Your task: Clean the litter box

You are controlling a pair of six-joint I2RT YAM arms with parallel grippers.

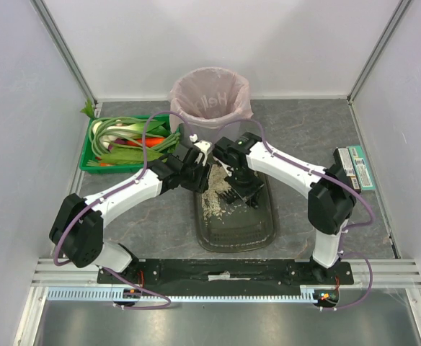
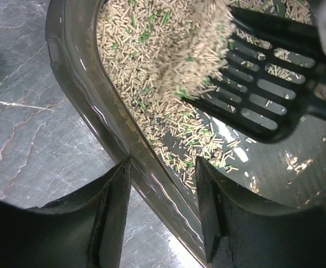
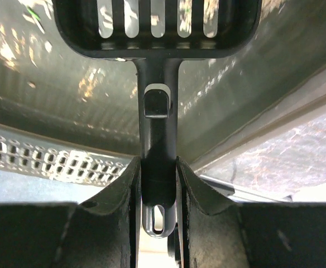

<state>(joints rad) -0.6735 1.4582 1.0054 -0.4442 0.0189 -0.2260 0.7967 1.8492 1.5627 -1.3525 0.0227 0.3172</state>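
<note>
The litter box (image 1: 241,234) lies mid-worktop (image 1: 160,223), just in front of the pink-bagged bin (image 1: 210,97) — a shallow, dark olive-grey tray with rounded corners and a glossy, ridged floor. Beige litter (image 2: 152,44) flecked with green pellets is heaped at its far left end; the near half is mostly bare. The left pincer (image 2: 163,178) stands partly open astride the tray's rim, one finger outside, one inside. The right pincer (image 3: 157,184) is clamped on the handle of a black slotted scoop (image 3: 157,28) — its blade inside the tray beside the heap.

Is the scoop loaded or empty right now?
Loaded: a heap of litter sits on the slotted scoop over the litter box; the right gripper is clamped on its handle.
</note>
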